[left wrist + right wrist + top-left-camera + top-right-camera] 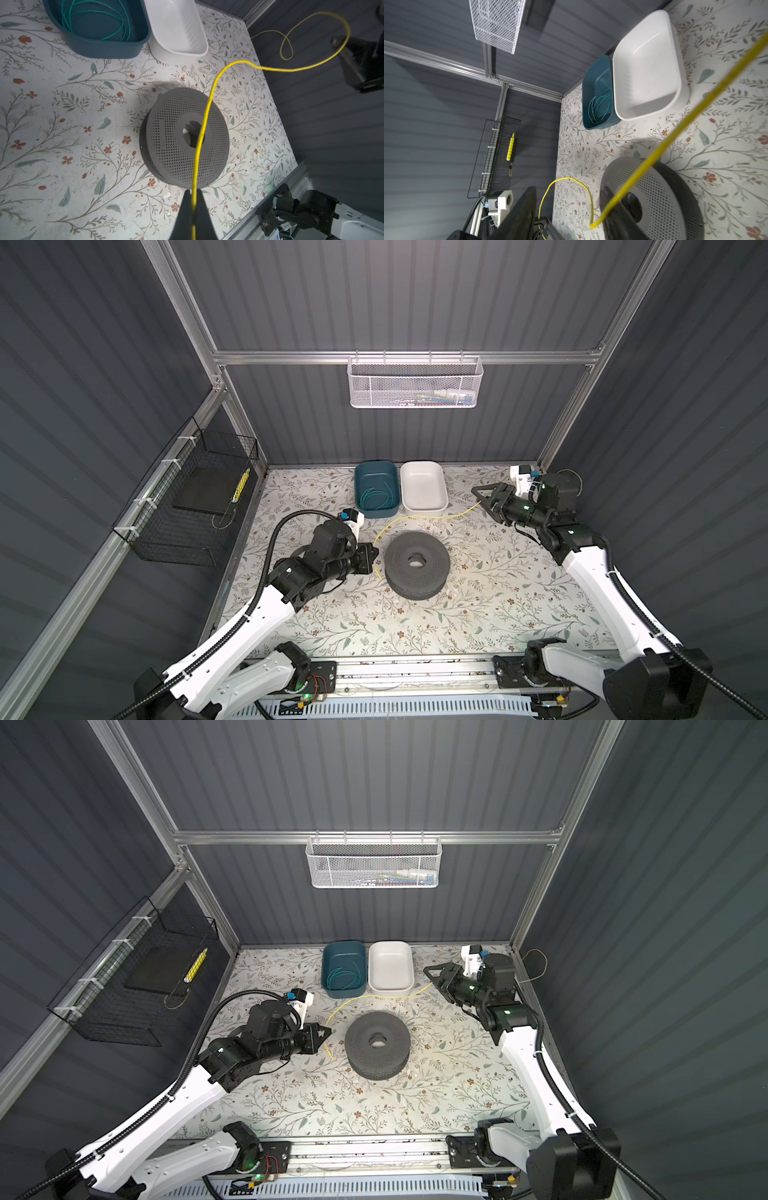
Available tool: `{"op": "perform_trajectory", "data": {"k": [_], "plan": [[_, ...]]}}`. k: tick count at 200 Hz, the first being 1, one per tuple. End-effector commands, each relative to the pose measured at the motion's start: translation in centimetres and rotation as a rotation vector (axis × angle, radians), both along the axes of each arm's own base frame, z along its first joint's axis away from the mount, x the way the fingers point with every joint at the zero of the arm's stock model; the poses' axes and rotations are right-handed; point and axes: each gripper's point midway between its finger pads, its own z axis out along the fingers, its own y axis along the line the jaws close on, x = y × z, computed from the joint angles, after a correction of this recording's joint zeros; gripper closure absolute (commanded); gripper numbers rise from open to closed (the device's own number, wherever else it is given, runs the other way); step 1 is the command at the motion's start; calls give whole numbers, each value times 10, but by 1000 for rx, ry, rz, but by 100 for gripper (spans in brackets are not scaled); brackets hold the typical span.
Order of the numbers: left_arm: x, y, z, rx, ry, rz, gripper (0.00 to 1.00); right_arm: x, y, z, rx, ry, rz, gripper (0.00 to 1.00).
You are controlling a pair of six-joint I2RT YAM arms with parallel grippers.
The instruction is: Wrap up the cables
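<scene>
Left wrist view: left fingers (182, 214) pinch the yellow cable (208, 106); outstretched right arm's fingers (618, 220) stand apart.

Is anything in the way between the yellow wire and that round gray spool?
Nothing visible is. The left gripper pinches the yellow wire right beside the gray spool, and no other thing lies between them.

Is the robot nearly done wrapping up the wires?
Looks about halfway. Done: the teal-green cable lies coiled in the teal bin. In hand: the left gripper is shut on the yellow cable, which runs loose across to the open right gripper, not coiled. Left: loop the yellow one up; nothing is wound on the grey perforated spool, and the white bin is empty.
</scene>
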Motion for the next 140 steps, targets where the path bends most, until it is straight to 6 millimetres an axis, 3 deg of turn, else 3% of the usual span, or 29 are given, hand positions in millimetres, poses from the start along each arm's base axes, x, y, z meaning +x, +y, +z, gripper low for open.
{"op": "perform_trajectory", "data": {"k": [1, 30, 73, 85, 123, 140], "plan": [[14, 7, 25, -59, -38, 108, 100, -13, -3, 13, 0, -14, 17, 44], [25, 10, 39, -68, -60, 167, 100, -39, -8, 26, 11, 11, -2, 34], [39, -15, 36, -43, -34, 131, 100, -78, 33, 22, 78, 33, 78, 32], [41, -22, 42, -38, -45, 111, 100, -82, 51, 26, 103, 29, 104, 32], [40, -47, 51, -81, -60, 33, 100, -82, 133, 43, 133, -3, 251, 37], [35, -56, 54, -95, -65, -12, 100, -70, 162, 31, 114, 30, 275, 43]]}}
